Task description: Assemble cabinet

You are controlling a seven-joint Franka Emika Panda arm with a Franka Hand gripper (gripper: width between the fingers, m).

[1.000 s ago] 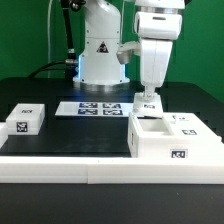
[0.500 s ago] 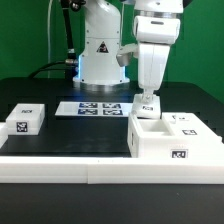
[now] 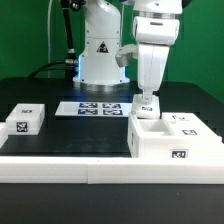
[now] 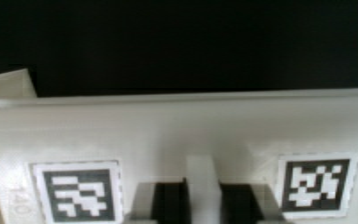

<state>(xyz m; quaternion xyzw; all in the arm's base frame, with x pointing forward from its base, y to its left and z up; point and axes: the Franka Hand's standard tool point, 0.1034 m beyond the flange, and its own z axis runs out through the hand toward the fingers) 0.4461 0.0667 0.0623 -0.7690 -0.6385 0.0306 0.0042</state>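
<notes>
Looking across the black table (image 3: 70, 135), I see the white arm (image 3: 150, 50) hanging straight down with its gripper (image 3: 147, 106) at the far corner of the cabinet (image 3: 175, 145), on the exterior view's left side of that box. The cabinet, white and open-topped with a square tag on its near face, sits at the near side of the table, towards the exterior view's right, just behind the long white rail (image 3: 60, 165) along the near edge. Well apart from it, at the exterior view's left, lies a small white tagged block (image 3: 26, 120). The marker board (image 3: 100, 108) lies flat farther back, in front of the arm's pale base (image 3: 100, 55). A flat white tagged piece (image 3: 192, 122) shows just beyond the cabinet. A green wall (image 3: 25, 40) closes the room behind, with black cables (image 3: 62, 35) hanging before it. In the wrist view the two dark fingers (image 4: 163, 205) stand close together over a white surface bearing two tags, with black table beyond. They are clamped on something thin.
</notes>
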